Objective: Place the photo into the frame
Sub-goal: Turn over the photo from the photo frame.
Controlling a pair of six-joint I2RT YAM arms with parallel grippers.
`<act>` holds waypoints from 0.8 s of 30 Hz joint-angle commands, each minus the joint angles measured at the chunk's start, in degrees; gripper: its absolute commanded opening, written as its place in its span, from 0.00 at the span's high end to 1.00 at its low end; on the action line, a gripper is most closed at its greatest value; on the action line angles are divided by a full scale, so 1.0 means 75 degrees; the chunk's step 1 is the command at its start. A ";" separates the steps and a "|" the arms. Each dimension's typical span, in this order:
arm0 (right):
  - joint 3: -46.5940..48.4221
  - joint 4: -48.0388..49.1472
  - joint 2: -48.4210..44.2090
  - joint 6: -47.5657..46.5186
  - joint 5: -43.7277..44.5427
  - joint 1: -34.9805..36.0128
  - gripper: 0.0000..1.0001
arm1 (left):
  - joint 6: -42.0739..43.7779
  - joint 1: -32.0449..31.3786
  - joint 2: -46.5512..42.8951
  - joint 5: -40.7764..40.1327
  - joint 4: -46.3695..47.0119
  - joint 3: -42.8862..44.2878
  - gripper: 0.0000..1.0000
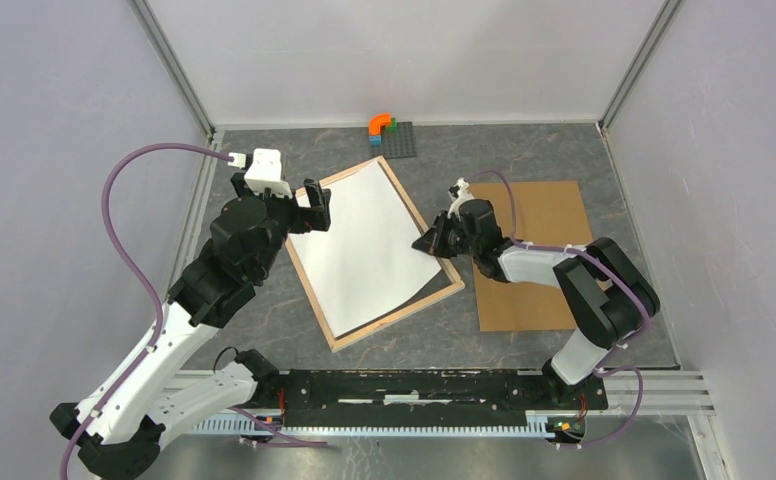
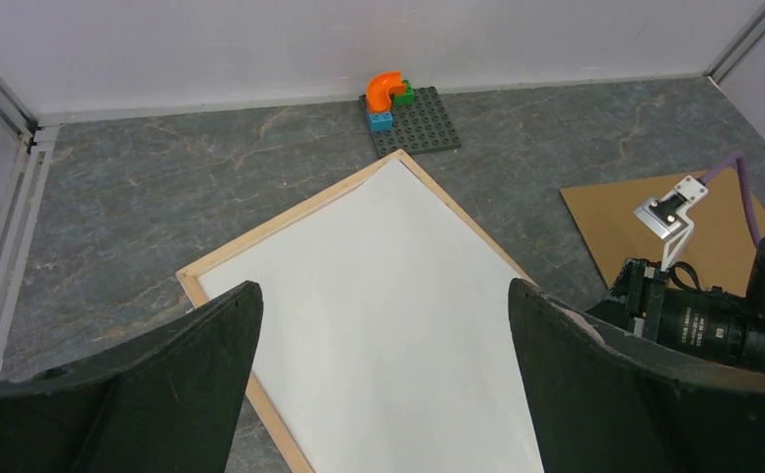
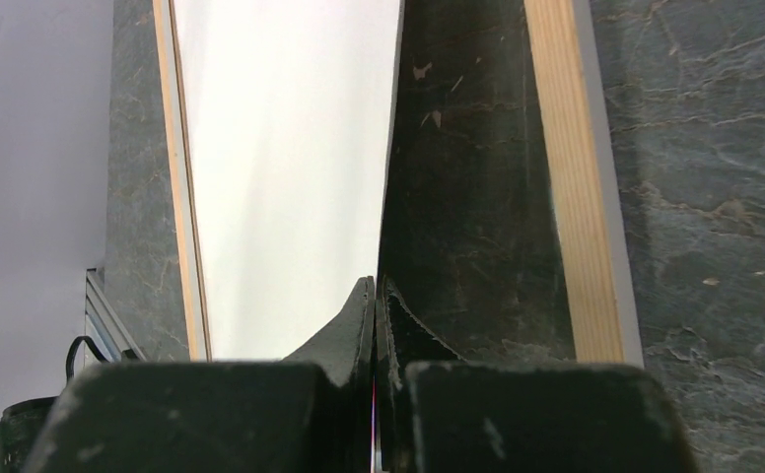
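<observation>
The frame (image 1: 404, 314) lies flat and skewed on the grey worktop (image 1: 444, 330), its near corner pointing toward the arms' bases and its long rails running away to the far left. The photo (image 1: 364, 245) sits inside it showing only a plain white side, so the print itself cannot be seen. It covers most of the opening. Along the right rail, though, its edge is lifted and a dark strip of worktop shows between the sheet and the pale wood.

The right gripper (image 1: 434, 243) reaches in low from the right, over that rail. Its jaws are pressed together, pinching the right edge of the photo. The right wrist view shows the two fingertips (image 3: 361, 313) meeting on the thin edge of the sheet.

Further off, the left gripper (image 1: 316, 206) hovers above the frame's far left corner with its jaws spread wide, holding nothing.

To the right of the frame, a brown backing board (image 1: 539, 215) lies flat, partly under the right arm. By the far wall sits a dark studded baseplate (image 1: 400, 140) carrying an orange curved brick (image 1: 378, 122) with blue and green ones beside it.
</observation>
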 commanded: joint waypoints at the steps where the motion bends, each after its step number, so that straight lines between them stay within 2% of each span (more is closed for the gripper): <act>1: 0.0276 0.0544 0.0163 0.0141 0.0129 0.0185 1.00 | 0.0411 0.0045 -0.0051 0.0044 0.0331 -0.0004 0.00; 10: 0.0241 0.0458 0.0195 -0.0118 0.0213 0.0259 0.99 | 0.0394 0.0044 -0.0053 0.0082 0.0321 -0.0005 0.00; 19: 0.1308 -0.2262 -0.0359 -0.2255 0.1451 0.0345 0.38 | 0.0390 0.0045 0.0014 0.0106 0.0308 -0.0005 0.00; 24: 0.1747 -0.3843 -0.0875 -0.3523 0.2658 0.0357 0.20 | 0.0382 0.0038 0.0089 0.0139 0.0297 -0.0005 0.00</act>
